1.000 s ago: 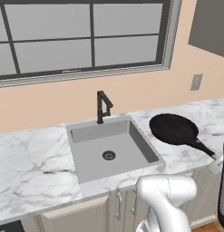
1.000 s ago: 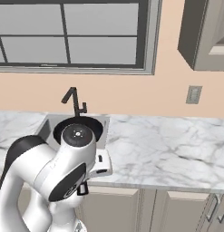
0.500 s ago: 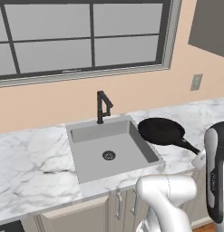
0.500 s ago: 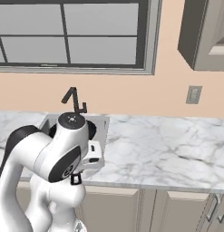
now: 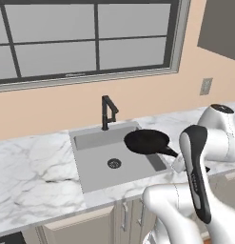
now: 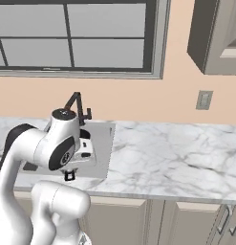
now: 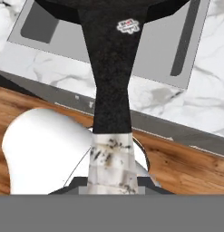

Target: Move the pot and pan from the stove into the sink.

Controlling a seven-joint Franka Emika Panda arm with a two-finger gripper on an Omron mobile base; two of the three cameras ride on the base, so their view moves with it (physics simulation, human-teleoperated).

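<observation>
The black frying pan hangs level over the right side of the grey sink, its long handle pointing right toward my arm. In the hand view the pan handle runs straight down between my fingers, and my gripper is shut on its end. The sink basin lies below the pan there. From the right base view my arm hides most of the sink. The pot and the stove are out of view.
A black faucet stands behind the basin, also the faucet above my arm. White marble counter runs both sides, wide to the right. A wall outlet and upper cabinet are at right.
My arm has swung left, carrying the pan from above the counter right of the sink to over the basin's right side. The grip has stayed shut.
</observation>
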